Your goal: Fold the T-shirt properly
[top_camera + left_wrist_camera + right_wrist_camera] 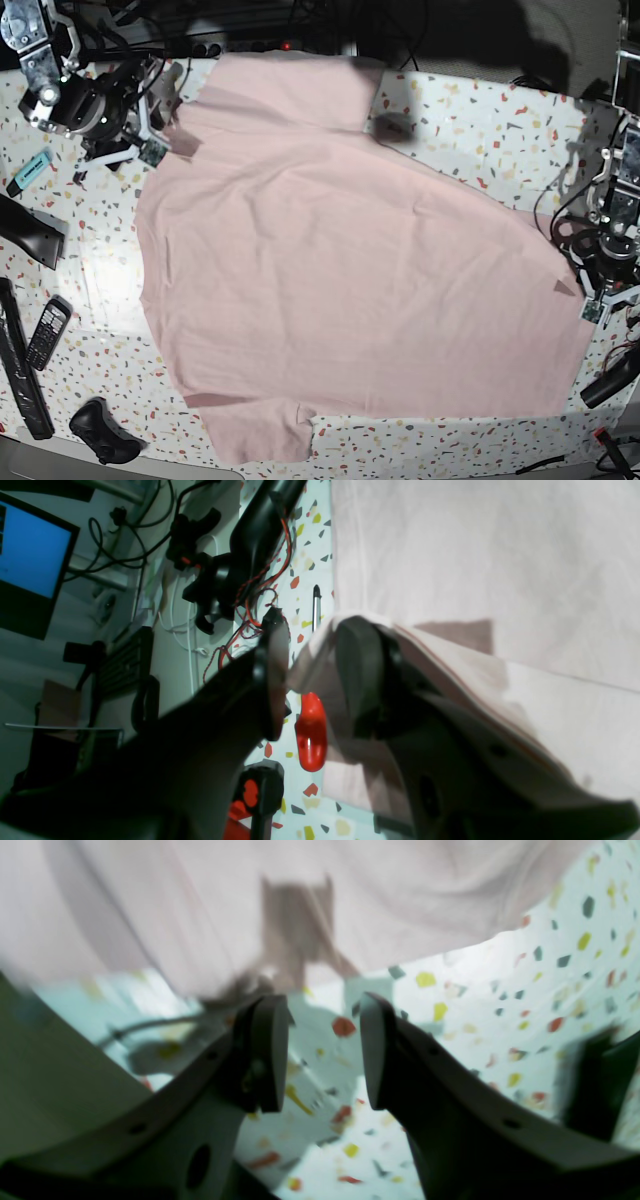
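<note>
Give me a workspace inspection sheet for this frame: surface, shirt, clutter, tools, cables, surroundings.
Surface: terrazzo-speckled table, mostly covered by cloth.
Job's things: pink T-shirt spread flat, plain side up, not yet folded; lettering not visible.
Clutter: phone, black mouse-like object, teal marker, all on the base view's left; red object and pen beside the shirt edge.
Grippers: left tool has jaws apart, shirt edge between them; right tool open, empty, just off the shirt edge.
Cables: red and black wires near the left arm.
Surroundings: monitor and keyboard beyond the table.
</note>
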Controlling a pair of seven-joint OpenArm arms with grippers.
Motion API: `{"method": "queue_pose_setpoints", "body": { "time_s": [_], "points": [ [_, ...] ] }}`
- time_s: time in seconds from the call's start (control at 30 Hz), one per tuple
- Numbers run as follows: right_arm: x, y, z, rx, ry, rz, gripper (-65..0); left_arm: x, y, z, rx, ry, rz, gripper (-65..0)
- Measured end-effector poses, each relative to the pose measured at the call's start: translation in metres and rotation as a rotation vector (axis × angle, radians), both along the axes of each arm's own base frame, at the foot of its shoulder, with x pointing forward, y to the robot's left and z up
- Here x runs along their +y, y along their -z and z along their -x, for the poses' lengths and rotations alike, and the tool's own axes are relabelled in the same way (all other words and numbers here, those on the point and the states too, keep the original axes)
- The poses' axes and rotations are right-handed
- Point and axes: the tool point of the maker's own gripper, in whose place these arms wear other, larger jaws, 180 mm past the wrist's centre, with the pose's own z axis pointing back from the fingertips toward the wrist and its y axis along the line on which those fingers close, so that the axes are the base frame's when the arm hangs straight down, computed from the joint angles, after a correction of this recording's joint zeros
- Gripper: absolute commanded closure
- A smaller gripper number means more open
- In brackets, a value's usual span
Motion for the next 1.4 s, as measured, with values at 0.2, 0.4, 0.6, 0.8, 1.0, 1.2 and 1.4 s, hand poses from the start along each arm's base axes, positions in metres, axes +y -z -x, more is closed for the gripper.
{"method": "queue_pose_setpoints", "body": {
  "time_s": [0.2,0.4,0.6,0.8,1.0,1.2,1.4],
  "points": [
    [0.002,0.009,0.009,0.012,-0.148,0.102,-23.7,0.0,0.0,0.0,0.0,0.0,0.0,-19.0],
    [0.019,0.006,0.015,0.013,-0.213,0.075,-23.7,0.0,0.0,0.0,0.001,-0.002,0.0,-19.0],
    [0.02,0.012,0.029,0.063,-0.268,0.111,-23.7,0.0,0.0,0.0,0.002,-0.002,0.0,-19.0],
    [0.031,0.022,0.046,0.103,-0.33,0.112,-23.7,0.001,0.001,0.0,0.004,-0.004,0.0,-19.0],
    [0.04,0.022,0.041,0.077,-0.335,0.093,-23.7,0.001,0.001,0.0,0.004,-0.004,0.0,-19.0],
    [0.056,0.026,0.032,0.05,-0.316,0.02,-23.7,0.001,0.0,0.0,0.003,-0.004,0.0,-19.0],
    [0.055,0.035,0.025,0.054,-0.281,0.006,-20.6,0.0,0.0,0.0,-0.002,0.001,0.0,-19.0]
  ]
}}
